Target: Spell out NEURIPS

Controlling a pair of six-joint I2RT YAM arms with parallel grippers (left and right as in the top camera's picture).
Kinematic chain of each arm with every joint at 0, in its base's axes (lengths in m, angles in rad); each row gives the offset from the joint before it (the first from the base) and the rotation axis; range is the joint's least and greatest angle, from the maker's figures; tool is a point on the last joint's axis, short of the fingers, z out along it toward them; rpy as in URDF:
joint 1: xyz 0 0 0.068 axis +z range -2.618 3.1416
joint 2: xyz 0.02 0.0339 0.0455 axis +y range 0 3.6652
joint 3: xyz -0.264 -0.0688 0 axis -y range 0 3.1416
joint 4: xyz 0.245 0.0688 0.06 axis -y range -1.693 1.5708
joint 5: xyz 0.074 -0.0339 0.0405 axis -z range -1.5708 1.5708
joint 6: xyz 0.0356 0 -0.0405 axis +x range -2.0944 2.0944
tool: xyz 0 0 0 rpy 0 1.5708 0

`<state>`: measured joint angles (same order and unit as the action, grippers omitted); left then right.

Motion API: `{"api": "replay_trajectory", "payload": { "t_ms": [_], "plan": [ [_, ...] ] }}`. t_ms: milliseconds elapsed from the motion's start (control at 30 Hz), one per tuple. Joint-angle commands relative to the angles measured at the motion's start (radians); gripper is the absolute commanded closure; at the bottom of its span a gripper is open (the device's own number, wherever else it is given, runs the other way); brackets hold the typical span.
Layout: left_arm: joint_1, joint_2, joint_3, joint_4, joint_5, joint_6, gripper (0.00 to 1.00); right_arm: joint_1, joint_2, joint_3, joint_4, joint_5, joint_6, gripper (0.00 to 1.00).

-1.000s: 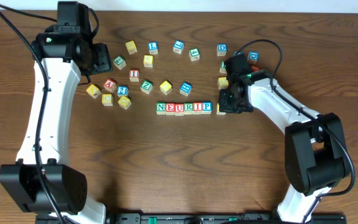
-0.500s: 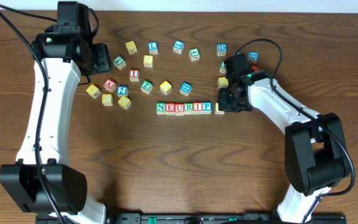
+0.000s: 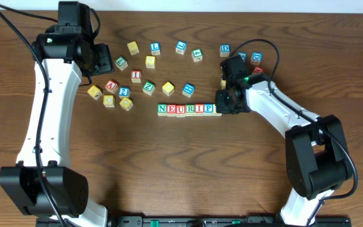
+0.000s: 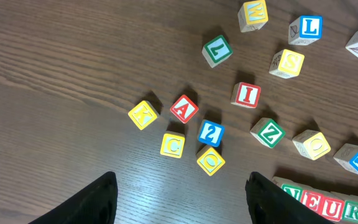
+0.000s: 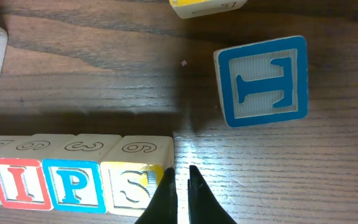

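Note:
The lettered blocks N, E, U, R, I, P stand in a row (image 3: pixel 186 109) at the table's middle. A yellow S block (image 3: pixel 217 110) sits flush against the P block (image 5: pixel 73 183); it also shows in the right wrist view (image 5: pixel 132 183). My right gripper (image 5: pixel 182 186) is shut and empty, its fingertips pressed against the S block's right side; it also shows in the overhead view (image 3: pixel 224 104). My left gripper (image 4: pixel 180 183) is open and empty, hovering over bare wood near the loose blocks at the back left (image 3: pixel 96 60).
A blue-framed block (image 5: pixel 263 81) lies just behind my right gripper, with a yellow block (image 5: pixel 207 5) farther back. Loose blocks K (image 4: pixel 143 114), A (image 4: pixel 184 109), 2 (image 4: pixel 211 132) and several more are scattered behind the row.
My right gripper has slid left, pushing the S block up against the P at the row's end. The left arm has not moved.

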<state>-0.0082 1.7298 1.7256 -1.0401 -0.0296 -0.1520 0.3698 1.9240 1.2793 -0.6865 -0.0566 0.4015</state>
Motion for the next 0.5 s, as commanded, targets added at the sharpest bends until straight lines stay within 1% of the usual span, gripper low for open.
{"api": "replay_trajectory", "payload": {
  "t_ms": [0,33,200,300,367,467],
  "plan": [
    [0.002,-0.002,0.0,-0.002,-0.008,0.009,0.35,0.003,0.009,-0.004,0.004,-0.001,0.005,0.97],
    [0.002,-0.002,0.0,-0.002,-0.008,0.009,0.34,0.003,0.009,-0.004,0.006,0.001,0.005,0.98],
    [0.002,-0.004,0.003,-0.002,-0.008,0.01,0.34,-0.013,-0.023,0.033,-0.026,0.002,-0.021,0.94],
    [0.002,-0.016,0.027,-0.007,-0.008,0.01,0.35,-0.031,-0.076,0.076,-0.066,0.008,-0.054,0.89],
    [0.002,-0.04,0.051,-0.014,-0.009,0.01,0.34,-0.044,-0.126,0.111,-0.105,0.01,-0.074,0.84],
    [0.003,-0.093,0.077,-0.014,-0.008,0.01,0.34,-0.06,-0.211,0.15,-0.15,0.01,-0.109,0.66]
  ]
}}
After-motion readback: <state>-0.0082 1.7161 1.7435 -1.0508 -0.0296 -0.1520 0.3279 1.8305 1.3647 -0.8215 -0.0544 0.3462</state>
